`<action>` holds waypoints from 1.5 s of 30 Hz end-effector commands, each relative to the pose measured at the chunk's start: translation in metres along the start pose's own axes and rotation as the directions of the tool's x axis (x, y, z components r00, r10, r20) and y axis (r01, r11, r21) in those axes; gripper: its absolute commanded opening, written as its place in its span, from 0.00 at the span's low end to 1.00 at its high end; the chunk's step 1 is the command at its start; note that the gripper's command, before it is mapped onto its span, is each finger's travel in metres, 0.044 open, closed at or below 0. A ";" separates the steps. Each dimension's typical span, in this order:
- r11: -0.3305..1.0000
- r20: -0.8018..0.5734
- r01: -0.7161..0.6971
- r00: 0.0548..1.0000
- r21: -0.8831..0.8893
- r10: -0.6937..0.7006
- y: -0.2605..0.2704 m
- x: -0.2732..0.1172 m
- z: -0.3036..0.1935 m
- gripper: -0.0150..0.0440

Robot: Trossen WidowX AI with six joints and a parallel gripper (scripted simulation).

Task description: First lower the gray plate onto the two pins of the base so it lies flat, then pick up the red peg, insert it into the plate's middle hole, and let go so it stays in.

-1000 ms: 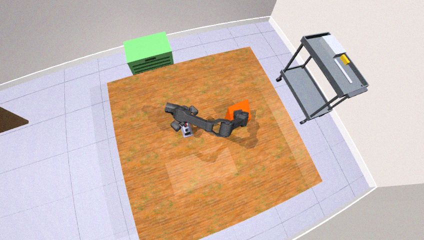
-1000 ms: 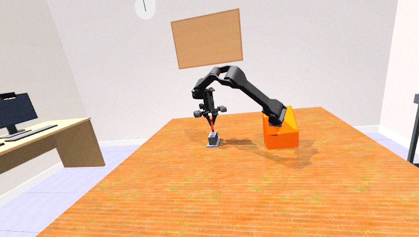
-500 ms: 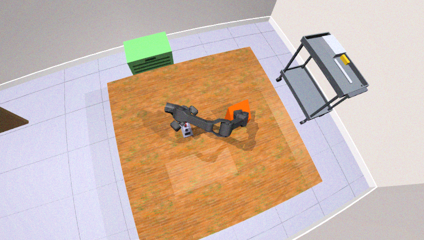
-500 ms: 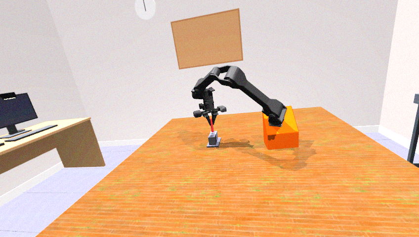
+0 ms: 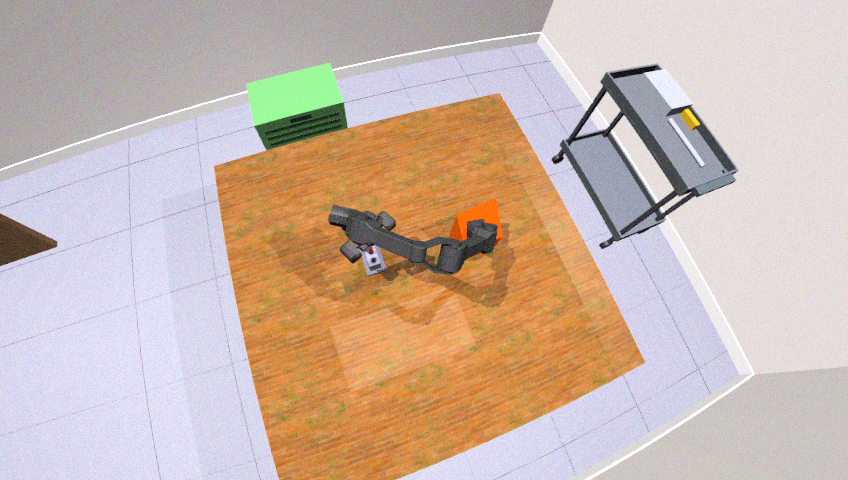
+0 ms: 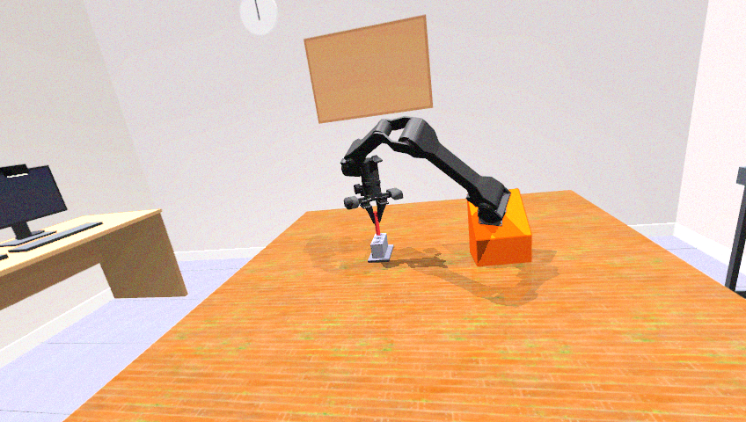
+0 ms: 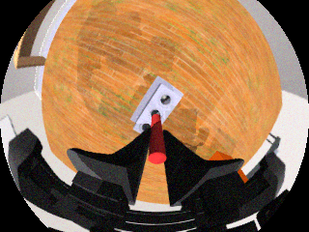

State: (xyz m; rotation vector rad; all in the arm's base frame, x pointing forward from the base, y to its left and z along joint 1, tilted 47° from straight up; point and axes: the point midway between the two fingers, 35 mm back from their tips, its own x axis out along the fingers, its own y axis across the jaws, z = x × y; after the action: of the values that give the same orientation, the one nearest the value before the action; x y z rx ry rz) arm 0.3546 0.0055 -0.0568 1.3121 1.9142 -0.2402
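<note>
A: Where's the task sitting rn?

B: Looking like pt 1 is done. The gray plate [image 7: 156, 104] is lying flat on the base [image 6: 380, 253], as far as I'm seeing from the exterior view. Pins themselves are too small to make out. Pt 2 is underway.

A: And the gripper?

B: The gripper [image 7: 154, 169] is hanging right over the plate w/ jaws clenched on the red peg [image 7: 156, 137], gripping it near its upper end.

A: Peg in the hole yet?

B: Partly at best. Its lower tip is sitting right at the plate's middle hole in the wrist view, w/ one hole showing on each side of it. Most of the shaft is sticking up above the plate [image 6: 380, 241], so I'm judging it's not fully seated. Can't tell how deep the tip is going.

A: Which way's the peg pointing?

B: Long axis is running nearly vertical, tip down twd the plate, top leaning slightly left in the exterior view [image 6: 376, 225].

A: What's left?

B: Pushing it all the way down, then letting go.
</note>
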 end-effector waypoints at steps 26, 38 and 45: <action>1.000 0.002 0.000 1.000 -0.004 0.000 0.001 0.009 0.000 0.25; 1.000 0.008 0.002 1.000 -0.014 -0.002 0.003 0.014 0.001 0.25; 1.000 0.008 0.002 1.000 -0.014 -0.002 0.003 0.015 0.001 0.25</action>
State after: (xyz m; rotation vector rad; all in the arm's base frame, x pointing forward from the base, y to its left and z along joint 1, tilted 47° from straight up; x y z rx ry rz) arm 0.3550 0.0165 -0.0666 1.2995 1.9083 -0.2331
